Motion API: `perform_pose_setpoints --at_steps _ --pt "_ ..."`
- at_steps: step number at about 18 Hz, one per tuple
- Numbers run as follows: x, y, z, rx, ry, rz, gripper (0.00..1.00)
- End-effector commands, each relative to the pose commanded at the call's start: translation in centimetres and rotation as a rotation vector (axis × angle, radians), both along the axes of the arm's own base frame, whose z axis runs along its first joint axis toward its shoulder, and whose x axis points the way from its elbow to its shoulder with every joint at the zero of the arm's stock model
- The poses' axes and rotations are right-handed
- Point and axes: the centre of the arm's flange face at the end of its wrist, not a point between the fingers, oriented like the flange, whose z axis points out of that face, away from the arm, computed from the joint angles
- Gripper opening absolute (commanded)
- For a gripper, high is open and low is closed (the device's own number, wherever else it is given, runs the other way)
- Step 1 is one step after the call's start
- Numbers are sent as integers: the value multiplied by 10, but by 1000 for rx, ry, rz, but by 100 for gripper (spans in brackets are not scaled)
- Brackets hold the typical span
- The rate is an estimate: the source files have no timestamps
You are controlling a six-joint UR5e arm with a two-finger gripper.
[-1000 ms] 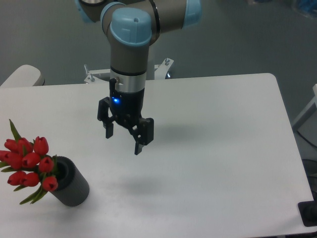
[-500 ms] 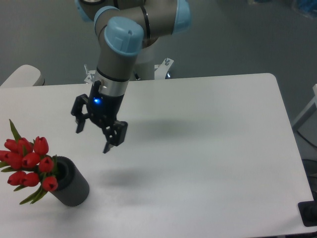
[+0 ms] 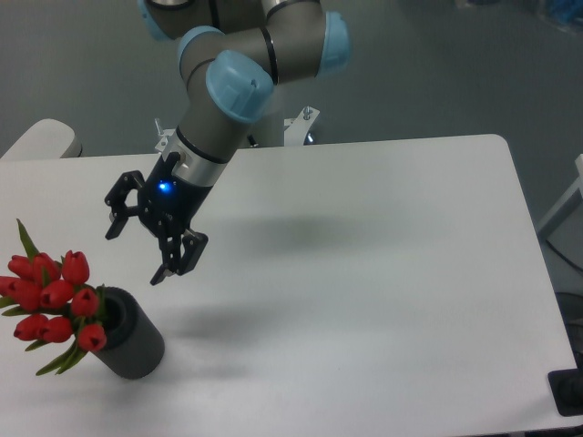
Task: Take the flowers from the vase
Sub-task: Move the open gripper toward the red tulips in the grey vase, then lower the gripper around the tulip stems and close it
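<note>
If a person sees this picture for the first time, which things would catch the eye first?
Probably the red flowers, leaning out of a dark grey vase at the table's front left corner. Next comes the arm's open tool, tilted toward them with a blue light, above the table and apart from the flowers.

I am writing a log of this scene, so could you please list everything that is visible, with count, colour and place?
flowers: one bunch of about eight buds, red with green stems and leaves, front left, leaning left out of the vase.
vase: one, dark grey, front left of the table, standing upright.
table: one, white, fills most of the view.
rounded object: one, whitish, beyond the table's left rear edge; cannot tell what it is.
metal base: one, silver, behind the table's far edge.
arm: one, grey with light blue joint caps, reaching from the rear toward the left.
pincer: one, black with a blue light, open, above the table, up and right of the flowers.
</note>
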Motion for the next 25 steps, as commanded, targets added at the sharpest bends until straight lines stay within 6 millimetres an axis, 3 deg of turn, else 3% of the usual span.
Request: perform_pose_setpoints --at_steps 8,18,25 --pt "-10 6 -4 24 -58 14 100" --pt "-17 33 -30 112 -63 -55 100" --pt "1 41 -41 141 -21 -154 100"
